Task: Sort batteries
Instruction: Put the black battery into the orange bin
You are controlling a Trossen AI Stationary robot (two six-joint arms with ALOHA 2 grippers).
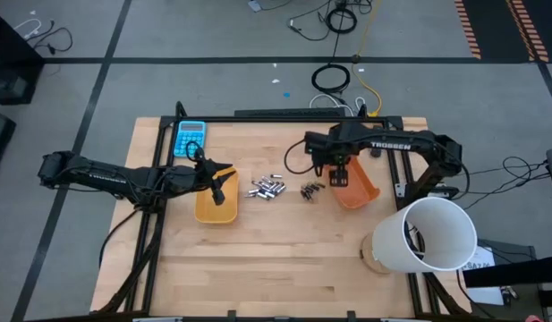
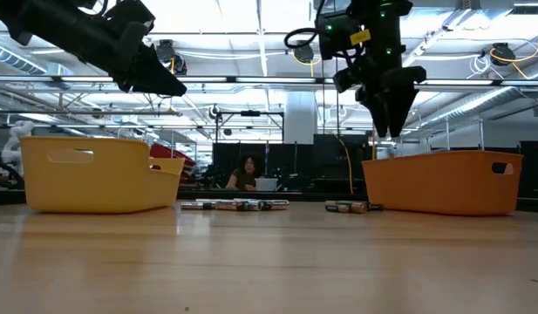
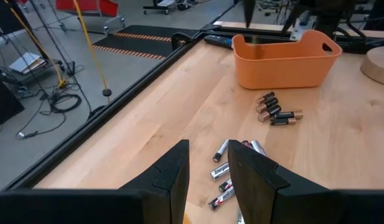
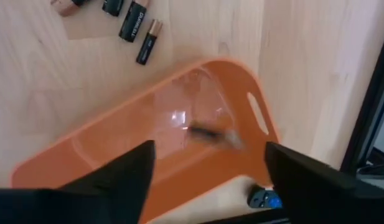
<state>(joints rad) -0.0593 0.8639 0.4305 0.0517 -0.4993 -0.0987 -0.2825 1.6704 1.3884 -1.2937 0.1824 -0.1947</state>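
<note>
Silvery-white batteries (image 1: 267, 188) lie in a loose heap on the table between the two trays, and dark smaller batteries (image 1: 311, 190) lie beside the orange tray (image 1: 356, 190). My right gripper (image 4: 207, 163) hangs open above the orange tray, pointing down. Below it, inside the tray, a dark battery (image 4: 210, 133) shows blurred, apart from the fingers. My left gripper (image 3: 208, 171) hovers over the yellow tray (image 1: 213, 207), its fingers a small gap apart with nothing between them. The silvery batteries (image 3: 224, 168) lie just beyond it.
A blue calculator (image 1: 189, 137) lies at the far left of the table. A large white cylinder (image 1: 426, 234) stands at the near right corner. Bare wood lies along the near side. A person (image 2: 248, 174) sits far behind the table.
</note>
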